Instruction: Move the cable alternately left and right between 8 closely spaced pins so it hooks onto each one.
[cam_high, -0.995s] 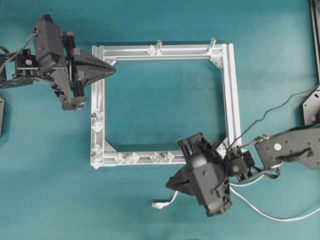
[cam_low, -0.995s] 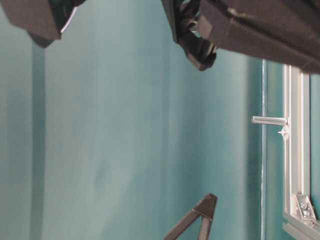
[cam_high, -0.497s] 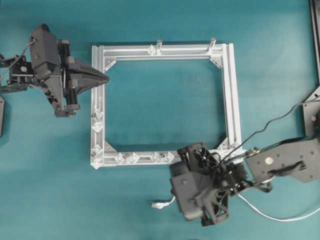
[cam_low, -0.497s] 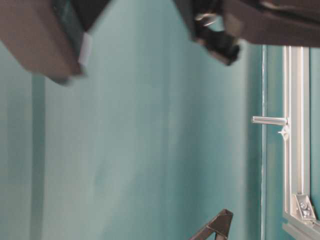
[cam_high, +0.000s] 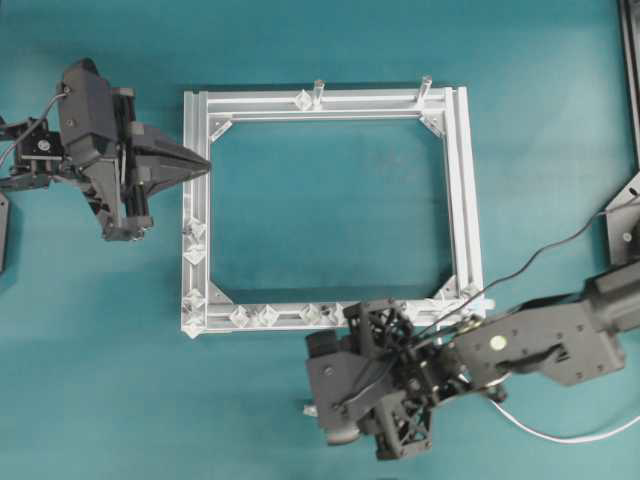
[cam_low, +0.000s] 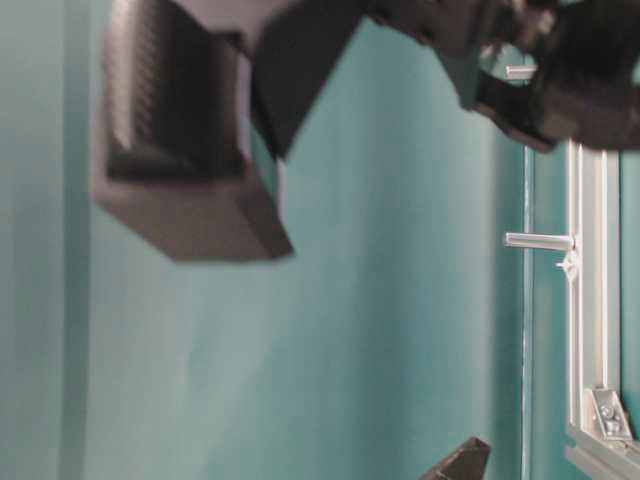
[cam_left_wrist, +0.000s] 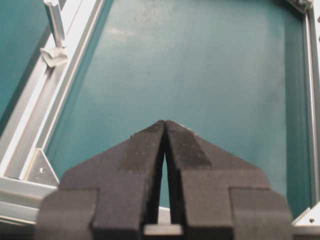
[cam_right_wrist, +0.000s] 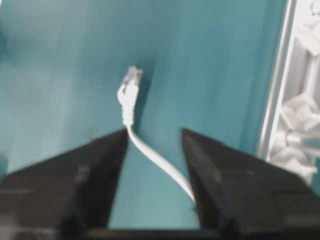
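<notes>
The right gripper (cam_right_wrist: 154, 137) stands wide apart over the teal table (cam_high: 330, 200), with the cable (cam_right_wrist: 150, 155) lying loose between its fingers, plug (cam_right_wrist: 129, 90) beyond the tips. It sits just outside the frame (cam_high: 465, 190), near the pins (cam_high: 285, 315). The left gripper (cam_left_wrist: 164, 125) is pressed together, empty, over the frame's left rail.
</notes>
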